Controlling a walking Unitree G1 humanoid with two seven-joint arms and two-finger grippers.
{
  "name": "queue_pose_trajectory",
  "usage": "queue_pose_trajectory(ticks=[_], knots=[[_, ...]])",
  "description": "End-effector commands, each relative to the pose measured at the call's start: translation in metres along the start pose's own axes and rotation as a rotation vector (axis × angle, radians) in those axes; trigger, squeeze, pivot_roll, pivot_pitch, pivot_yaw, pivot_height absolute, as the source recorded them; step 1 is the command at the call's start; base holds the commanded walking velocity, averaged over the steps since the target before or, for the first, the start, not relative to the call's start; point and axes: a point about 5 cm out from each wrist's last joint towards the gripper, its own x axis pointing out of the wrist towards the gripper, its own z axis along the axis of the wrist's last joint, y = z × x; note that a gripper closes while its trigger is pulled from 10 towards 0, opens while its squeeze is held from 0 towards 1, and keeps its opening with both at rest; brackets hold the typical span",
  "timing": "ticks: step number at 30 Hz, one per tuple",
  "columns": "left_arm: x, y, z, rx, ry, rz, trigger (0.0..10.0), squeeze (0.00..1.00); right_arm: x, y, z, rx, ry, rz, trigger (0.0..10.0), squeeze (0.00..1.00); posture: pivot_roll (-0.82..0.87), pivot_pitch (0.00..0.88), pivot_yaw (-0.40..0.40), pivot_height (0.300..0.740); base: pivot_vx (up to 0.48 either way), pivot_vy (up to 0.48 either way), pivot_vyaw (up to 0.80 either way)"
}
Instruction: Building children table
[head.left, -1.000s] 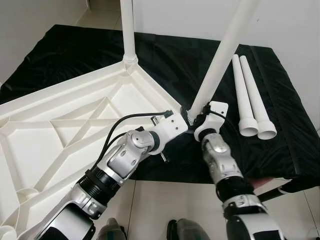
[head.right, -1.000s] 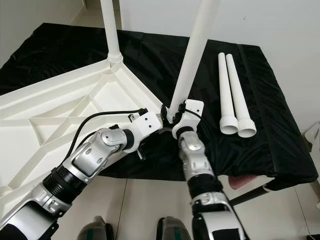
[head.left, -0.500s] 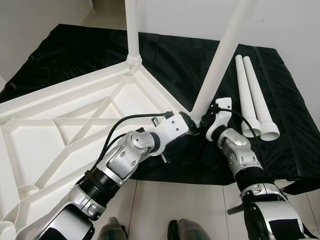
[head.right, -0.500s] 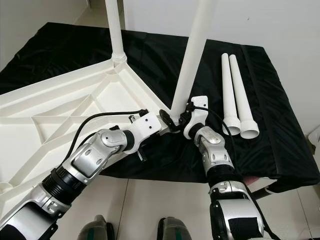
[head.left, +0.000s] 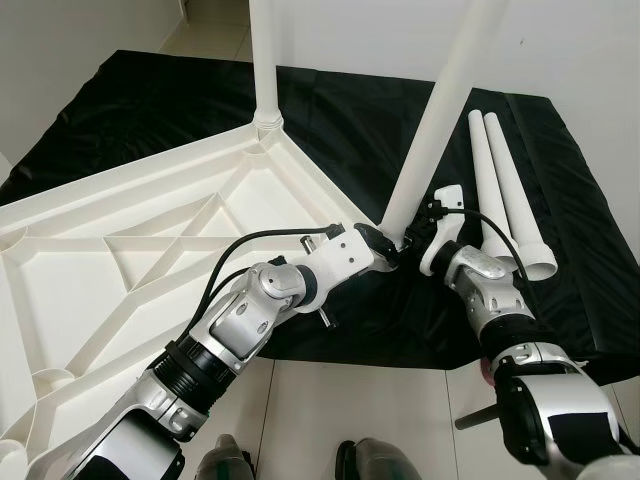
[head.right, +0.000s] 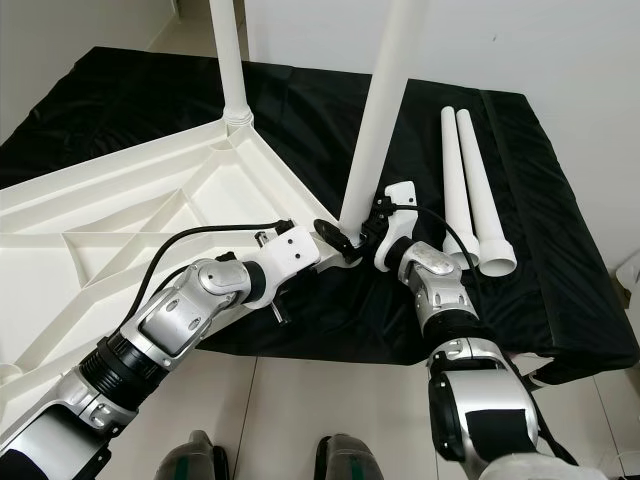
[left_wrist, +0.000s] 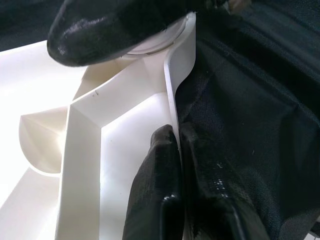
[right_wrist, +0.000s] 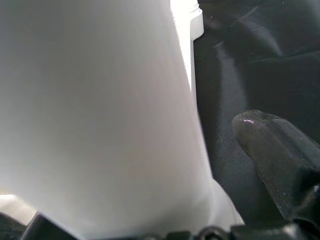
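Observation:
The white tabletop lies upside down on a black cloth. One white leg stands in the far corner. Another leg rises at a slant from the near right corner. My left gripper is shut on the tabletop's rim beside that corner, its fingers pinching the thin wall. My right gripper sits at the base of the slanted leg. One of its fingers stands a little apart from the leg, so it is open. Two loose legs lie side by side on the cloth.
The cloth's front edge runs just behind my forearms, with light floor tiles and my feet below it. White walls stand at the back and left. The two loose legs lie close to my right arm.
My right arm has swung out to the right around the slanted leg's base, and its wrist has turned. The left gripper still holds the rim at the same corner.

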Motion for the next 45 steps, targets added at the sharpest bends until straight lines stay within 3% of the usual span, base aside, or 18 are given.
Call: queue_pose_trajectory(ticks=[1, 6, 7, 8, 10, 11, 26, 28, 29, 38, 39, 40, 43, 45], knots=[[0.005, -0.02, 0.004, 0.034, -0.009, -0.162, 10.0, 0.0, 0.005, 0.0, 0.007, -0.017, -0.019, 0.016, 10.0, 0.0, -0.03, 0.019, -0.001, 0.74, 0.0, 0.0, 0.0], [0.004, -0.021, 0.004, 0.031, -0.008, -0.162, 10.0, 0.0, 0.004, -0.004, 0.014, -0.02, -0.052, 0.021, 10.0, 0.0, -0.03, 0.02, 0.0, 0.74, 0.0, 0.0, 0.0], [0.004, -0.021, 0.004, 0.031, -0.008, -0.163, 10.0, 0.0, 0.004, -0.004, 0.014, -0.024, -0.055, 0.025, 9.3, 0.0, -0.03, 0.021, 0.002, 0.74, 0.0, 0.0, 0.0], [0.004, -0.021, 0.004, 0.032, -0.009, -0.164, 10.0, 0.0, 0.004, -0.004, 0.014, -0.025, -0.056, 0.031, 4.5, 0.0, -0.03, 0.021, 0.002, 0.74, 0.0, 0.0, 0.0], [0.004, -0.021, 0.004, 0.032, -0.009, -0.164, 10.0, 0.0, 0.004, -0.004, 0.014, -0.025, -0.056, 0.037, 4.5, 0.0, -0.03, 0.021, 0.002, 0.74, 0.0, 0.0, 0.0], [0.004, -0.021, 0.004, 0.032, -0.008, -0.165, 10.0, 0.0, 0.004, -0.004, 0.014, -0.023, -0.054, 0.041, 0.0, 0.0, -0.03, 0.019, 0.001, 0.74, 0.0, 0.0, 0.0], [0.004, -0.022, 0.003, 0.028, -0.007, -0.165, 10.0, 0.0, 0.007, 0.001, 0.007, 0.008, -0.036, -0.008, 0.0, 0.0, -0.03, 0.02, -0.004, 0.74, 0.0, 0.0, 0.0], [0.004, -0.023, 0.003, 0.028, -0.007, -0.166, 10.0, 0.0, 0.007, 0.002, 0.007, 0.004, -0.041, -0.032, 0.0, 0.0, -0.04, 0.019, -0.004, 0.74, 0.0, 0.0, 0.0], [0.005, -0.023, 0.004, 0.027, -0.008, -0.168, 10.0, 0.0, 0.009, 0.003, 0.005, -0.008, -0.047, -0.102, 0.0, 0.0, -0.04, 0.022, -0.006, 0.74, 0.0, 0.0, 0.0], [0.005, -0.023, 0.004, 0.025, -0.008, -0.167, 10.0, 0.0, 0.01, 0.006, 0.002, 0.011, -0.06, -0.223, 0.0, 0.0, -0.04, 0.026, -0.007, 0.74, 0.0, 0.0, 0.0], [0.005, -0.023, 0.004, 0.022, -0.008, -0.167, 10.0, 0.0, 0.009, 0.005, 0.0, 0.043, -0.061, -0.333, 0.0, 0.0, -0.04, 0.028, -0.008, 0.74, 0.0, 0.0, 0.0], [0.005, -0.023, 0.004, 0.022, -0.008, -0.167, 10.0, 0.0, 0.009, 0.005, 0.0, 0.043, -0.061, -0.333, 0.0, 0.0, -0.04, 0.028, -0.008, 0.74, 0.0, 0.0, 0.0], [0.005, -0.023, 0.003, 0.018, -0.008, -0.166, 10.0, 0.0, 0.002, 0.01, -0.01, 0.069, -0.046, -0.631, 0.0, 0.0, -0.04, 0.028, -0.011, 0.74, 0.0, 0.0, 0.0], [0.004, -0.023, 0.003, 0.019, -0.008, -0.166, 10.0, 0.0, -0.002, 0.015, -0.016, 0.079, -0.043, -0.715, 0.0, 0.0, -0.04, 0.031, -0.011, 0.74, 0.0, 0.0, 0.0]])
